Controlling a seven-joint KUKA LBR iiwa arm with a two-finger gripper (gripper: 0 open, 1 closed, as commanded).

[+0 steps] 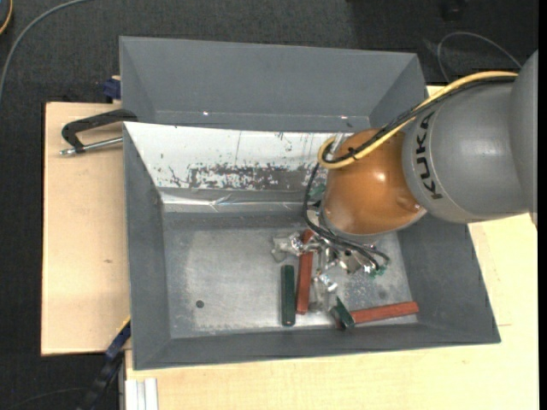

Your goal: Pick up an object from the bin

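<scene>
Red-brown stick (303,290): lies on the bin floor right of centre, toward the near wall; its upper end is hidden under the tool.
Stick's axis: long axis runs from the far wall to the near wall, tilted slightly; which end is the tip is hard to make out.
Dark green stick (288,295): just beside the red-brown stick on its left, nearly parallel, whole length in sight.
Tool (321,272): a tangle of bright metal parts directly over the red-brown stick's upper end; whether it is open or closed, or grips anything, I cannot tell.
Red bar (386,313): to the right, lying almost crosswise to the two sticks, near the front wall.
Dark green piece (344,318): at the red bar's left end; joined or only touching is unclear.
Orange cover (367,190): hides the wrist and the floor behind the tool.
Yellow cable (444,92): arcs over the grey arm (479,156), which is cut off at the right.
Bin (214,254): left floor bare but for a small dark speck (199,305), too small to identify.
</scene>
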